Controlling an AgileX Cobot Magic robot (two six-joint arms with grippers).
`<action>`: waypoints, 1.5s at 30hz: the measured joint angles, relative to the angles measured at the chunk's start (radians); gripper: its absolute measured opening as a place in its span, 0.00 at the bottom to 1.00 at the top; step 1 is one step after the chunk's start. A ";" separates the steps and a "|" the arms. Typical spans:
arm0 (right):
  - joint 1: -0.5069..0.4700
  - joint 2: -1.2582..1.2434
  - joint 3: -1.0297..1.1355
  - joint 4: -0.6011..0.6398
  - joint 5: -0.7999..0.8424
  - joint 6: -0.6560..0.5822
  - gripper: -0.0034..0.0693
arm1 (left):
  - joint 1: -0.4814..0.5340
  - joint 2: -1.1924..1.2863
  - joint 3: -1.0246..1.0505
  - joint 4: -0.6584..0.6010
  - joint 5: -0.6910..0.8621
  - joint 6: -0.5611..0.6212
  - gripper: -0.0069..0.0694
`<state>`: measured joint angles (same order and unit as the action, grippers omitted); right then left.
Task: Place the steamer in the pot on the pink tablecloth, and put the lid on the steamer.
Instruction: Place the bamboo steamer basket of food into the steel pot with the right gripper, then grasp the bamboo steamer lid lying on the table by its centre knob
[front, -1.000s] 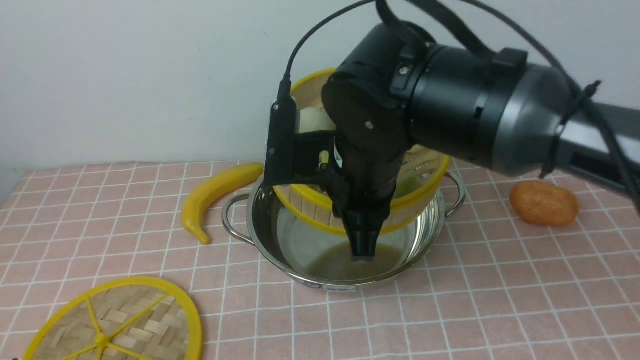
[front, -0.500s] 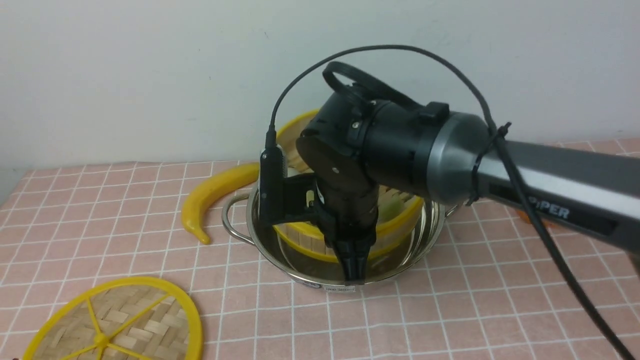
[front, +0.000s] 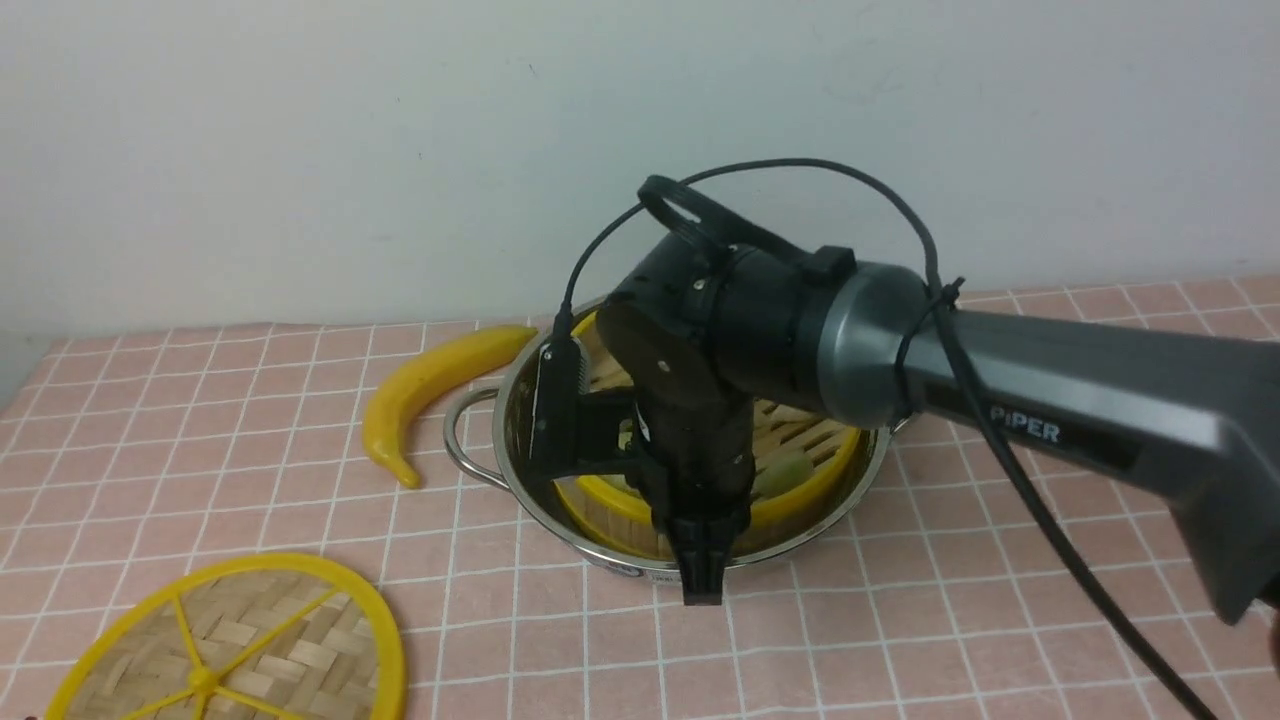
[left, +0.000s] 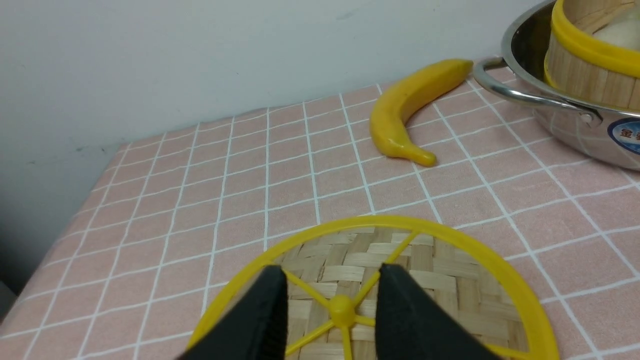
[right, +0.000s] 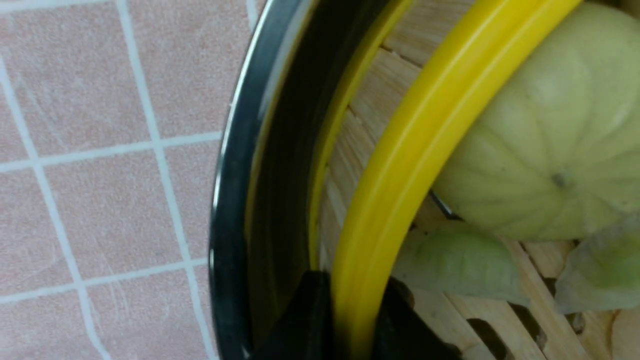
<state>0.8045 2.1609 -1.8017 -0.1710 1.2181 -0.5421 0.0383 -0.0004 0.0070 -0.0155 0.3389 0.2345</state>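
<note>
The right gripper (front: 703, 572) points straight down and is clamped on the near rim of the steamer (front: 812, 492), one finger inside the basket and one outside its bamboo wall. The steamer sits upright inside the pot (front: 520, 425), its open mouth facing up. It is round, so it has no long axis to speak of. Its yellow rim sits about level with the pot's steel rim. Whether its base rests on the pot floor is hard to tell, since the arm hides much of it.

Just outside the gripper's outer finger runs the pot's shiny wall. Just inside the inner finger lie a pale pleated bun (right: 540, 140) and a green leaf (right: 460, 265) on the slatted floor. The pot stands on the pink tablecloth (front: 900, 620).

To the left of this gripper and nearer the camera, the lid (front: 230, 650) lies flat on the cloth, spokes up. The left gripper (left: 332, 280) is held short of it, on the camera's side, with its jaws spread and gripping nothing. A yellow banana (front: 430, 385) lies beyond that gripper, just beside the pot's left handle, its long axis running from the pot's far side towards the lid.
</note>
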 joint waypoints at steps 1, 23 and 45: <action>0.000 0.000 -0.001 0.002 0.000 0.000 0.16 | 0.000 0.000 0.000 0.000 0.000 0.000 0.41; -0.003 -0.081 -0.014 0.049 0.009 0.001 0.55 | 0.000 0.000 0.000 0.000 0.000 0.000 0.41; -0.003 -0.310 -0.214 0.546 0.012 0.499 0.03 | 0.000 0.000 0.000 0.000 0.000 0.000 0.41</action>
<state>0.8013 1.8505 -2.0161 0.3753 1.2299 -0.0432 0.0383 -0.0004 0.0070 -0.0155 0.3389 0.2345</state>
